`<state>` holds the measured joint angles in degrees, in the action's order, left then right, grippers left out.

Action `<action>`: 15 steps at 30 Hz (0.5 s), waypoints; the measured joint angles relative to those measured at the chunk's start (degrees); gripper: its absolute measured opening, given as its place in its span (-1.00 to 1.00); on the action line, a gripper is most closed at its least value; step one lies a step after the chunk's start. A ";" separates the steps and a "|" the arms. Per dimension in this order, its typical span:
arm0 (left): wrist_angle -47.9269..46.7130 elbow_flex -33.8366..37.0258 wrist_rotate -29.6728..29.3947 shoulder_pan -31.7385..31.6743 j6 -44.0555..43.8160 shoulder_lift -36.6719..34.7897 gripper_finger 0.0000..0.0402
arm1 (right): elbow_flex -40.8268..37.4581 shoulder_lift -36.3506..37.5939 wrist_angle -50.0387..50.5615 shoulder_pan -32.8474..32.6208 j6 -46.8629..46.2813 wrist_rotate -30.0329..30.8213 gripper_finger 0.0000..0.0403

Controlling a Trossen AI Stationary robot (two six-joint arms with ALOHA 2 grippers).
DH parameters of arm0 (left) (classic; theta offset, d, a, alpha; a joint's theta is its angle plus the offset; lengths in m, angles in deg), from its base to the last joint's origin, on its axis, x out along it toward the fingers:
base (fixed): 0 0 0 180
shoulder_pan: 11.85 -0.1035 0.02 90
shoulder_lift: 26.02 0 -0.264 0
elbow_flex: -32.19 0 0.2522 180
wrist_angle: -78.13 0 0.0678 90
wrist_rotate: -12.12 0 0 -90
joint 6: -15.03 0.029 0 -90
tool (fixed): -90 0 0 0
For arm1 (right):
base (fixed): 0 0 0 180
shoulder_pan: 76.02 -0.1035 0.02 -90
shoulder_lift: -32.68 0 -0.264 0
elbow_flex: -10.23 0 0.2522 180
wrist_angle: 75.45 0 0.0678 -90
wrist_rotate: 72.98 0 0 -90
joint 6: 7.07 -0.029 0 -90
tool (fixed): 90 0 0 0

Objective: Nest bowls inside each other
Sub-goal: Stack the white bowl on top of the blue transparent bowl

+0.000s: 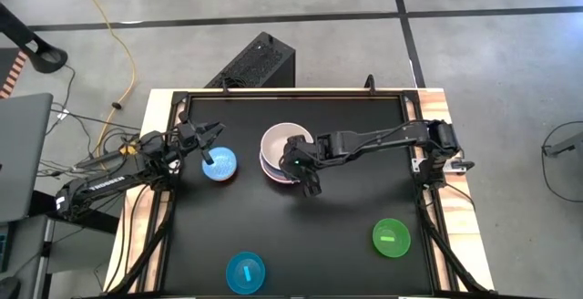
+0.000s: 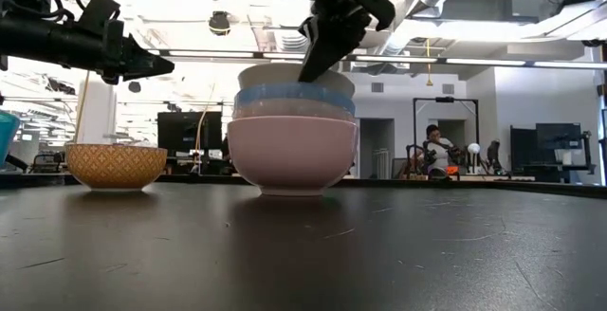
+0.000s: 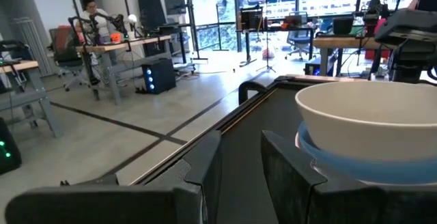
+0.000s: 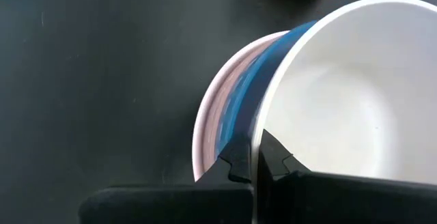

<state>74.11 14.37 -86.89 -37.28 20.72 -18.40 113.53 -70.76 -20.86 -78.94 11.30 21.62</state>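
Near the table's middle stand three nested bowls: a pink one (image 2: 292, 155) at the bottom, a blue one (image 2: 294, 99) inside it, and a white one (image 1: 278, 140) on top. My right gripper (image 4: 254, 162) is shut on the white bowl's rim. To the stack's left a small bowl (image 1: 219, 164), light blue inside and orange-patterned outside, rests on its base. My left gripper (image 1: 208, 142) hangs open just above that bowl's far-left side, touching nothing. My right gripper pinches the white bowl's rim (image 4: 261, 130) on the stack's near-right side, one finger inside the bowl and one outside. The fingers slant down from the table's right. The bowl sits inside the blue bowl; whether it is raised off it I cannot tell.
A small green bowl (image 1: 392, 238) sits at the near right and a small cyan bowl (image 1: 245, 273) at the near edge. A black box (image 1: 260, 60) stands on the floor beyond the far edge. A person (image 2: 436, 150) sits far back in the room.
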 joint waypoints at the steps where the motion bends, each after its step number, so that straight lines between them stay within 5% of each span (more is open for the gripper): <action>1: 0.00 0.00 -0.01 0.00 -0.03 0.00 -0.53 | 0.00 0.00 0.01 -0.01 0.01 0.00 -1.00; 15: 0.02 0.01 0.06 0.02 -0.15 0.00 -0.53 | -0.04 -0.82 -2.26 0.79 -0.85 -1.65 -0.71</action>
<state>74.13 14.38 -86.83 -37.26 20.57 -18.40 113.49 -71.58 -23.13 -78.14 10.45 19.97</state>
